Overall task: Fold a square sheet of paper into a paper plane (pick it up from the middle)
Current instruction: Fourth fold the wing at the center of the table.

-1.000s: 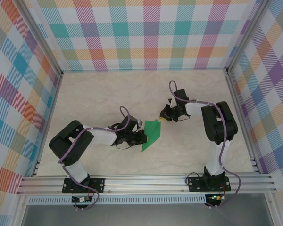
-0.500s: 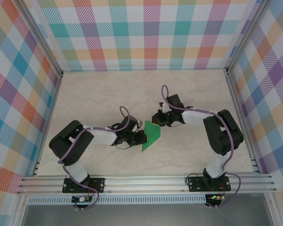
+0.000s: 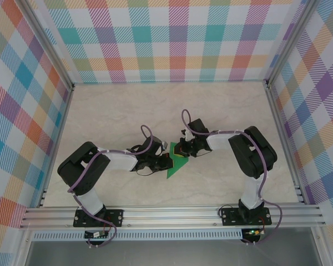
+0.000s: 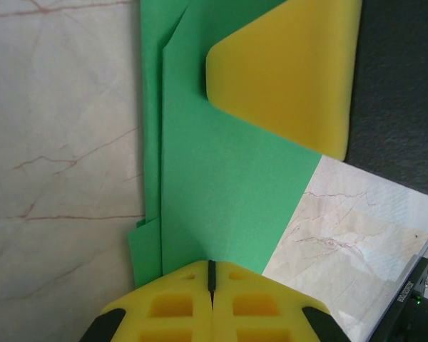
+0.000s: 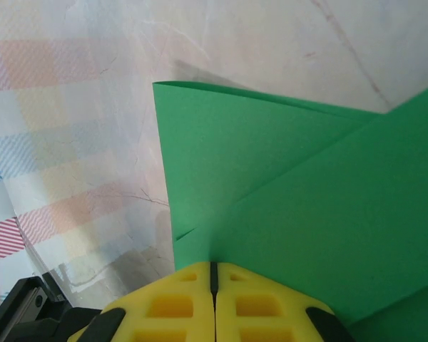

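The square sheet of paper point(image 3: 175, 168) is bright green and lies on the marble table, folded into a narrow, layered, pointed paper plane shape. My left gripper point(image 3: 166, 162) is shut, with its yellow tips resting on the paper's left edge. In the left wrist view the closed tips point(image 4: 211, 265) sit on the green paper point(image 4: 221, 178). My right gripper point(image 3: 179, 150) is shut too and presses on the paper's upper end. In the right wrist view its tips point(image 5: 214, 267) sit on the folded flaps point(image 5: 285, 178). One right gripper finger point(image 4: 292, 71) appears in the left wrist view.
Plaid walls point(image 3: 166, 44) close the table in at the back and both sides. An aluminium rail point(image 3: 172, 215) runs along the near edge by the arm bases. Bare marble tabletop point(image 3: 127, 111) surrounds the paper.
My right gripper has moved left and toward the near edge, from beside the paper onto its upper end. The left gripper and the paper have stayed put.
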`<state>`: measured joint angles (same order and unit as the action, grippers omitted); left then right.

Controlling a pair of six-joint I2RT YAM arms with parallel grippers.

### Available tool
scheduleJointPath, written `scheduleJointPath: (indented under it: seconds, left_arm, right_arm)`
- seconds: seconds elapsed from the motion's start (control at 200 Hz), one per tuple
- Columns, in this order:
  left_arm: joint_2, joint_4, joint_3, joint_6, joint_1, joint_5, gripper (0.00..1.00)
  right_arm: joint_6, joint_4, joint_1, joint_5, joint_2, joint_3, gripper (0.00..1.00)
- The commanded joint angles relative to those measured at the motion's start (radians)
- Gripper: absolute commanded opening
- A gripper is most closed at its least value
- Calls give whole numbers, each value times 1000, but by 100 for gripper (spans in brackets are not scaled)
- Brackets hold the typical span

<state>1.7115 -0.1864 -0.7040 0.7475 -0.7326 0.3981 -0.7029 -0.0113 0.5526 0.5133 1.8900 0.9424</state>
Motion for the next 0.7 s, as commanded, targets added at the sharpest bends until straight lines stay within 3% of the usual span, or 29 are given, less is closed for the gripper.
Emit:
scheduleJointPath:
  seconds: [0.0,0.38,0.515,0.695]
  left_arm:
    - [18,200,32,-14,0,-64,0]
    - [-199,398,-75,-33,-1,-78,11]
    - [-237,370,-93,-10,-1,-65,11]
    - [-176,293,-95,10,-1,-27,10]
  right_arm:
    - [0,-21,4,-44,52,-14,6]
    - [-7,-31,4,-73,82,-23,5]
    - [-13,-32,4,-75,86,-23,5]
    - [-16,-35,4,-74,85,-21,5]
